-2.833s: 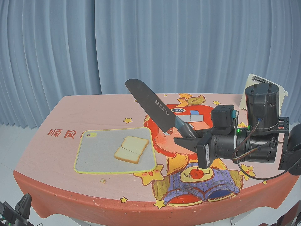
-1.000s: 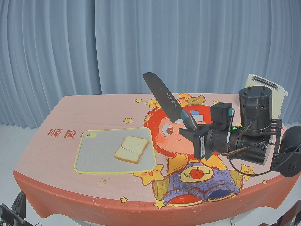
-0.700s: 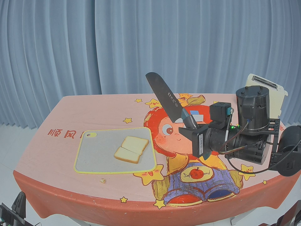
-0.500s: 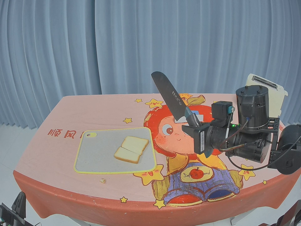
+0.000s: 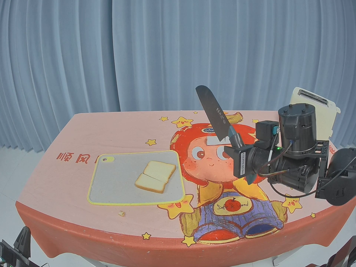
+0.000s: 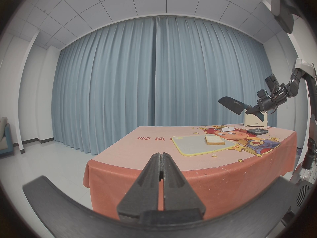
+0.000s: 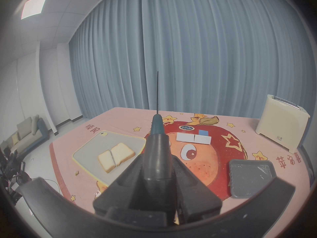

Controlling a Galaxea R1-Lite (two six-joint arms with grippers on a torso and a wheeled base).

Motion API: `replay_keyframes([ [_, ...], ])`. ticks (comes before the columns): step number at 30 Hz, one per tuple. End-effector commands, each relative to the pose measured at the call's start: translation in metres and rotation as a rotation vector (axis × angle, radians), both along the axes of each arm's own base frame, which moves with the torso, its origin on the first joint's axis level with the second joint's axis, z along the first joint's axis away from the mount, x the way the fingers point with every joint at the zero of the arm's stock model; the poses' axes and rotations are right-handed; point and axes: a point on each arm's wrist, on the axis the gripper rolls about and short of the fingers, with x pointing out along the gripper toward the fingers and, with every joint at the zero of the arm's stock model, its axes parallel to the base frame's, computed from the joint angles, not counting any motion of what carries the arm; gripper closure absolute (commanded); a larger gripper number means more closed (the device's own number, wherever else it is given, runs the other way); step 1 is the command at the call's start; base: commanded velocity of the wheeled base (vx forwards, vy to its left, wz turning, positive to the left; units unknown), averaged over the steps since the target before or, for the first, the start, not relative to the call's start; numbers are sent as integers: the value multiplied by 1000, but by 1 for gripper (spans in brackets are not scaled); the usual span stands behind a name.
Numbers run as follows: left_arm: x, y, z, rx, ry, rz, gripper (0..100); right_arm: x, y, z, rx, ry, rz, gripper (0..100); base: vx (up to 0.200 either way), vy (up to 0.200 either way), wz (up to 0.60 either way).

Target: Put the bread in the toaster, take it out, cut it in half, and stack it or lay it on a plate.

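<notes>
A: What does the right gripper (image 5: 237, 150) have hold of?
B: We see it clamped on the handle of the knife (image 5: 214, 110), with a finger tight on each side. The blade tilts up and away toward the curtain (image 5: 167, 45), above the right part of the table (image 5: 92, 130), and touches nothing.
A: And the bread (image 5: 155, 176)?
B: We count 2 halves lying flat on the board (image 5: 111, 178), on its right part, with their cut edges touching. The knife is well apart from them, off to the right.
A: Where do we find the toaster (image 5: 328, 110)?
B: It stands upright at the table's far right corner, behind the right arm.
A: Anything to serve as a plate?
B: In the right wrist view we make out a dark grey tray (image 7: 251, 177) on the table, nearer to us than the toaster.
A: And the left gripper (image 6: 161, 179)?
B: Its 2 fingers are pressed together, with nothing between them. It hangs low, off the table's near left corner.
A: Anything else?
B: We spot 1 crumb (image 5: 121, 214) on the cloth, just in front of the board.
</notes>
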Motion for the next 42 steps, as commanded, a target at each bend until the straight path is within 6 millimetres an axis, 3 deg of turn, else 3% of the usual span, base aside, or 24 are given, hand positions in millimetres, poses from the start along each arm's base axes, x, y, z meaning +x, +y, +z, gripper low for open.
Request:
replay_keyframes([
  [1,1,0,-5,0,20,0,100,1,-4,0,6,1,-15,100,0,0,0],
  [12,1,0,-5,0,20,0,100,6,-22,3,15,-2,-61,100,0,0,0],
  [42,1,0,-5,0,20,0,100,27,-35,-13,-1,59,-90,100,0,0,0],
])
